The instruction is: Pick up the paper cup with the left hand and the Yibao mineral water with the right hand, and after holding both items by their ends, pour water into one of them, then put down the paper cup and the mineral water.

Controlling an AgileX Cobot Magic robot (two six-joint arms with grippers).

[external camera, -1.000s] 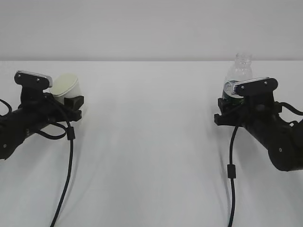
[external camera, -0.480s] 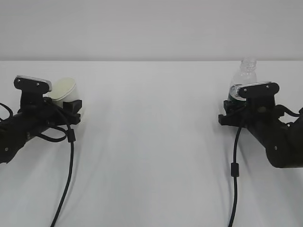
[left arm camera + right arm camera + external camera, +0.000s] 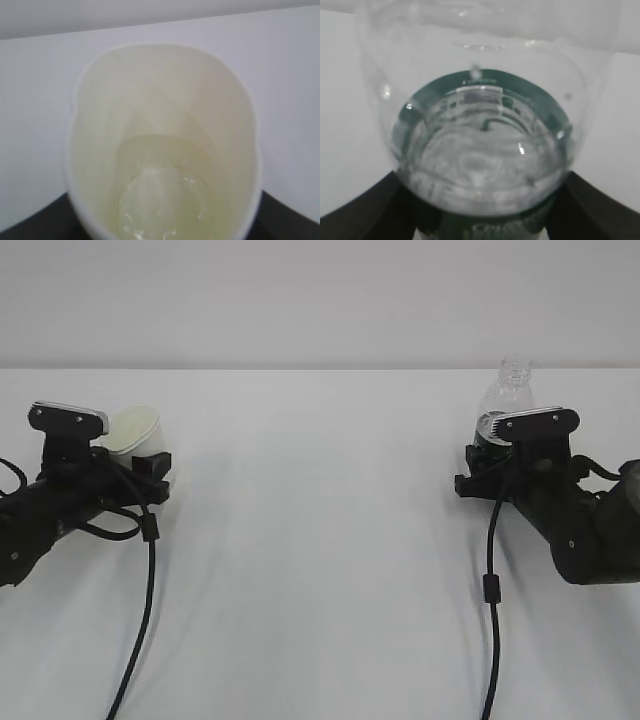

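Since 0.5 s ago the Yibao mineral water (image 3: 503, 400) has shifted slightly left, upright, grasped by the right claw (image 3: 487, 462). The left claw (image 3: 150, 468) grips the tilted paper cup (image 3: 133, 432) above the desk (image 3: 320, 540).

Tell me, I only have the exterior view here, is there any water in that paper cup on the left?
Observer: Yes. The left wrist view shows a shallow pool at the bottom of the paper cup.
Operator: Its rim, still round?
Observer: No, the left wrist view shows it squeezed into an oval.
Operator: And the bottle, anything left inside?
Observer: Yes. The right wrist view shows water in the Yibao mineral water, surface around the top of the green label.
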